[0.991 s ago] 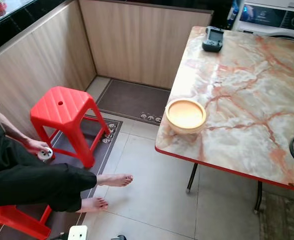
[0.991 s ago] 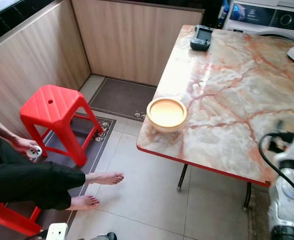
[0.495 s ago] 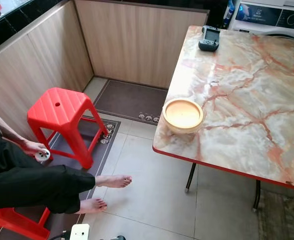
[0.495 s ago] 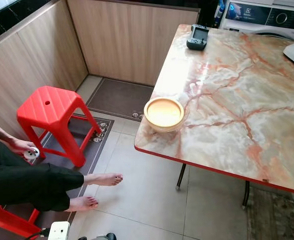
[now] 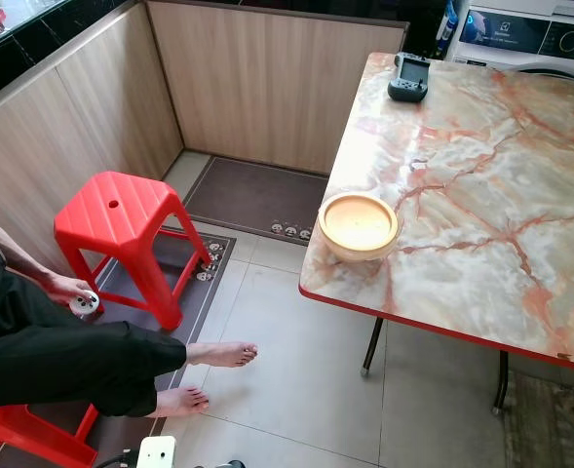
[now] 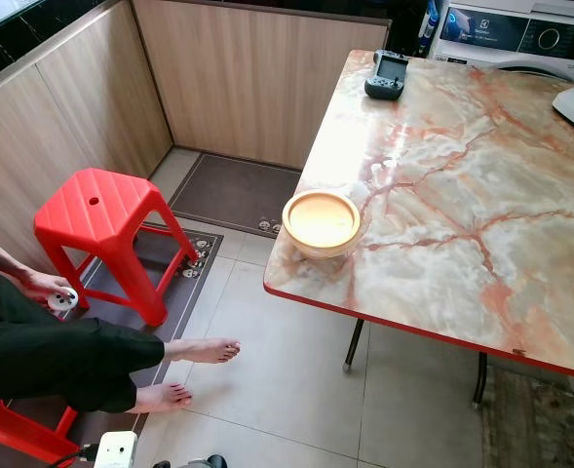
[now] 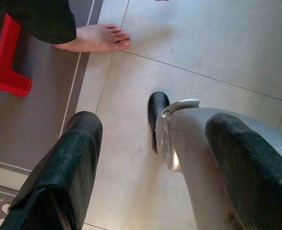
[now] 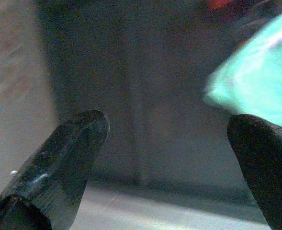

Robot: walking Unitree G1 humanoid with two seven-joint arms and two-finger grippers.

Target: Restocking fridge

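Note:
A pale yellow bowl [image 5: 360,224] stands near the front left corner of the marble table [image 5: 481,195]. My left gripper [image 7: 155,122] hangs open over the tiled floor [image 7: 217,43], beside my own grey leg and black foot [image 7: 157,108], with nothing between its fingers. My right gripper [image 8: 168,122] is also open and holds nothing. It faces a dark, shaded space with a blurred teal patch [image 8: 255,81] to one side.
A person in black sits at the left on a red seat [image 5: 28,434], bare feet [image 5: 223,352] on the floor, one hand on a small white object [image 5: 84,302]. A red stool [image 5: 121,219], a black handset [image 5: 409,76] and a washing machine [image 5: 520,34] are nearby.
My right arm, seen at the right edge a second ago, has dropped out of the head views. The camera has shifted slightly; the bowl and the person stay put.

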